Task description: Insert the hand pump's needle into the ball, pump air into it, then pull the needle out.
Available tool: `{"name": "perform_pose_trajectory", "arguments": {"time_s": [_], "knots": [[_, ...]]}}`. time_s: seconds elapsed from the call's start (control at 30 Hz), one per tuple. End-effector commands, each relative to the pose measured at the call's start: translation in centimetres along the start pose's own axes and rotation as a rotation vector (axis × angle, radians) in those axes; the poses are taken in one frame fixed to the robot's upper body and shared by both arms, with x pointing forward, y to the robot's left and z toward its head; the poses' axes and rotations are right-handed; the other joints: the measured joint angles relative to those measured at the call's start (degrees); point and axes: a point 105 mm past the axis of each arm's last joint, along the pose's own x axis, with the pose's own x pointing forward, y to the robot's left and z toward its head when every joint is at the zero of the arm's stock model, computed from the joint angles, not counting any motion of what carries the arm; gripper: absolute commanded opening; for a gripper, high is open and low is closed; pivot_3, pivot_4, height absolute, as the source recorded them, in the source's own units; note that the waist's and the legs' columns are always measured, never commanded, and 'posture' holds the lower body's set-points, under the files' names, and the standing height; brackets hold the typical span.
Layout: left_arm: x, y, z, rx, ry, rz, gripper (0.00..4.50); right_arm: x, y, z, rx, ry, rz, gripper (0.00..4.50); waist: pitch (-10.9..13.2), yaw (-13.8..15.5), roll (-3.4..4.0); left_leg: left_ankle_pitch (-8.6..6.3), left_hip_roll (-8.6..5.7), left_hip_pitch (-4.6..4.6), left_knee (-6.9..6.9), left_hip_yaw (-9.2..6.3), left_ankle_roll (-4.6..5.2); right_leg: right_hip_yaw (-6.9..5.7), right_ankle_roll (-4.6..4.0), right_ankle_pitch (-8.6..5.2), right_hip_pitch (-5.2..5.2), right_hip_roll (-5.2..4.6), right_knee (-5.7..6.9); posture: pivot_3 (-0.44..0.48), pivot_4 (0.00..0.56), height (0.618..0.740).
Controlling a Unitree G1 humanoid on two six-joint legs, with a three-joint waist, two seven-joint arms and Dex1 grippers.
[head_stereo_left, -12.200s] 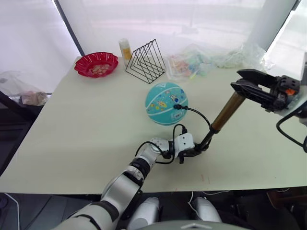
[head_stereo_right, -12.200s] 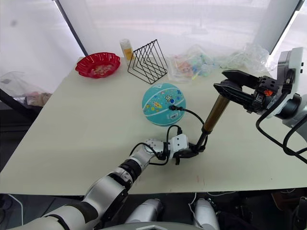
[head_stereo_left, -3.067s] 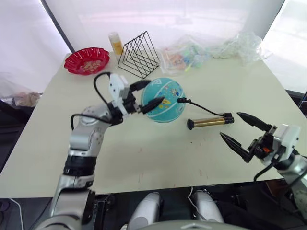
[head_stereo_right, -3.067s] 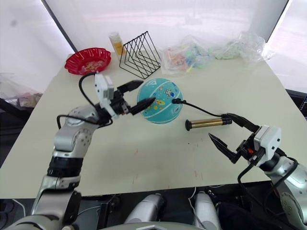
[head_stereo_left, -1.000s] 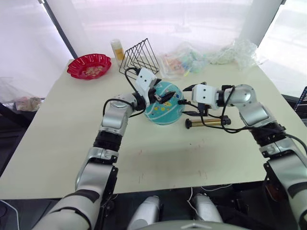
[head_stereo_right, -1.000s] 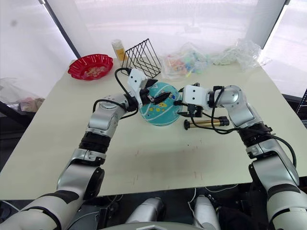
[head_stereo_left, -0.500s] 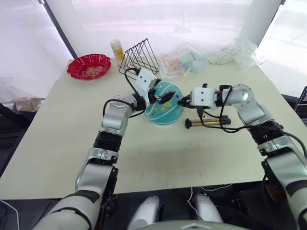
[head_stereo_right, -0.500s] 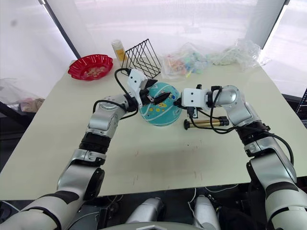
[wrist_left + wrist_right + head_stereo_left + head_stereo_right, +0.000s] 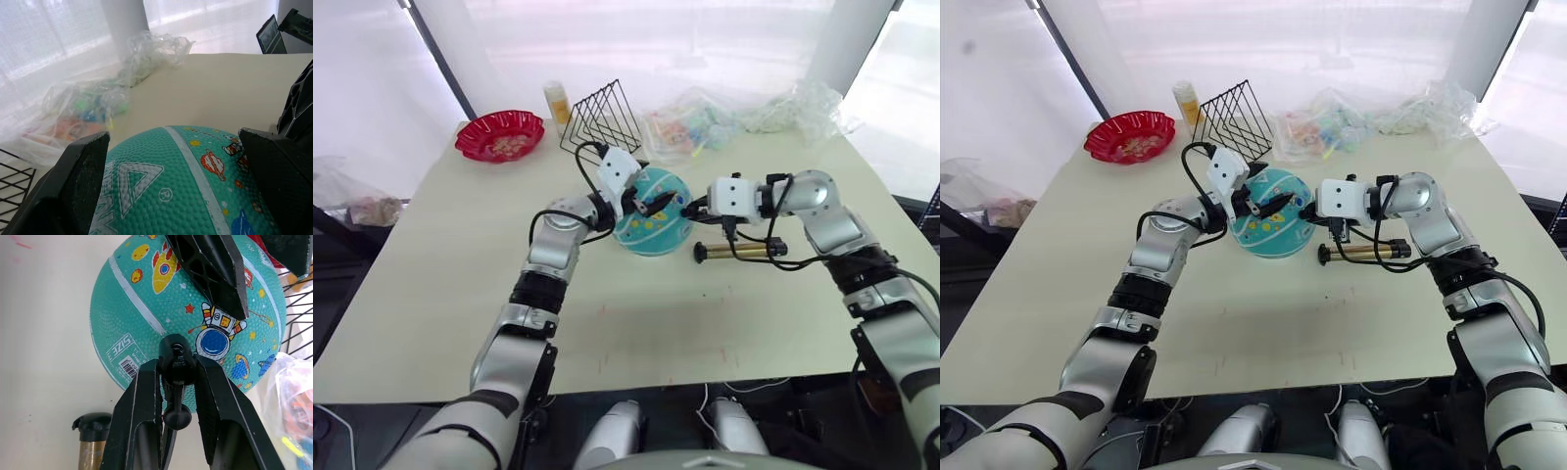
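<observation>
Bowl: red bowl is sitting at the far left corner, well apart from my work, so I'm ignoring it.
Rack: wire rack is standing just behind the ball, and that's crowding the far side of it.
Left gripper: I'm bracing the ball with my left gripper; its fingers are spread wide across the top, one on either side, steadying it rather than clamping it.
Ball: the ball is resting mid-table, looking round and full, valve side turned toward my right arm so the pull comes straight out.
Needle: I'm pinching the black fitting of the needle right at the ball's surface; I can't tell how deep the pin is sitting.
Right gripper: my right gripper is closed on that fitting, fingers squeezing it from both sides, so I'd judge this as the pull-out step.
Pump: the pump is lying flat on the table just right of the ball, hose looping back to the needle; there's slack, so it shouldn't be dragging.
Bags: clear bags are heaped along the far edge.
Open room: the table toward me and off to the right is giving me space, so I'm planning to draw the needle back rightward, away from rack and bags.
</observation>
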Motion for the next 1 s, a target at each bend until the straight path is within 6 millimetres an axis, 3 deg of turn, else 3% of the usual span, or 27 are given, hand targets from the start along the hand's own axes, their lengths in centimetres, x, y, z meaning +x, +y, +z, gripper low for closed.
{"name": "perform_pose_trajectory", "arguments": {"time_s": [0.03,0.23,0.47,1.0], "knots": [[-3.1,-4.5,-12.4,-0.167,0.426,-0.083,4.50,-2.9,-2.4,1.9,-0.039,-0.059,-0.093,0.36,-0.02,0.14,0.04,0.00,0.00,0.02,-0.01,0.00,0.00,0.00,0.00,0.00,0.02,0.00,-0.01,0.000,0.150,0.740],[-4.0,-5.6,-15.3,-0.265,0.511,-0.045,4.50,-4.0,-2.9,2.4,-0.095,-0.036,-0.099,0.36,-0.35,0.87,0.48,-0.07,-0.02,0.33,-0.10,0.04,0.11,-0.06,0.03,-0.01,0.40,-0.01,-0.23,0.000,0.150,0.740],[-4.4,-6.4,-16.7,-0.279,0.569,-0.048,4.50,-5.0,-3.2,2.7,-0.134,-0.015,-0.106,0.36,-0.48,1.69,0.59,-0.10,-0.04,0.42,-0.10,0.09,0.16,-0.14,0.07,-0.01,0.59,-0.02,-0.38,0.000,0.150,0.740],[-5.1,-7.4,-18.2,-0.297,0.633,-0.061,4.50,-7.7,-3.3,2.1,-0.140,0.042,-0.129,0.36,-0.65,3.29,0.78,-0.17,-0.18,0.46,-0.10,-0.11,0.29,-0.40,0.26,-0.05,0.89,-0.14,-0.68,0.000,0.150,0.740]]}}
